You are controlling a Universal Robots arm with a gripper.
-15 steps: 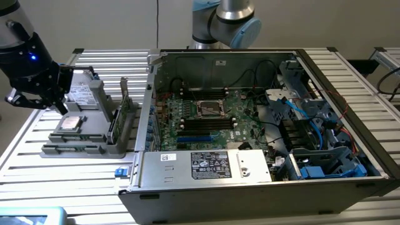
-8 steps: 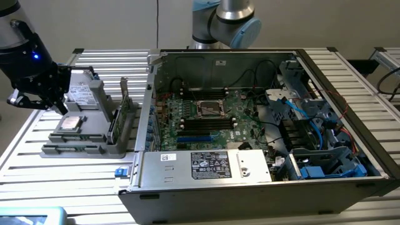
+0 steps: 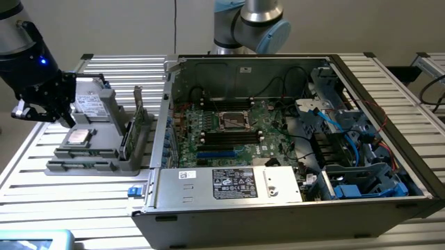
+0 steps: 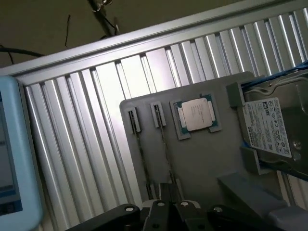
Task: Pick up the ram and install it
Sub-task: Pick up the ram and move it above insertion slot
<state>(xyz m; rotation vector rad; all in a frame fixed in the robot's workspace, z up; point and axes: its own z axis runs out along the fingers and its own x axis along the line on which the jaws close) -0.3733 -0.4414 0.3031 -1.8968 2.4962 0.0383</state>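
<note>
The gripper point(image 3: 43, 117) hangs over the grey tray point(image 4: 202, 163), jaws pinched shut on nothing, with the ram point(image 4: 166, 154) on edge in its slot just beside the CPU point(image 4: 196, 114), and I reckon descending like that jabs the thin stick's top or clips the chip.

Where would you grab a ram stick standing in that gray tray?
Probably pinch the ram across its flat faces, mid-length at the upper edge, coming straight down: it stands on edge in a narrow slot of the gray tray, leaving only that edge free.
</note>
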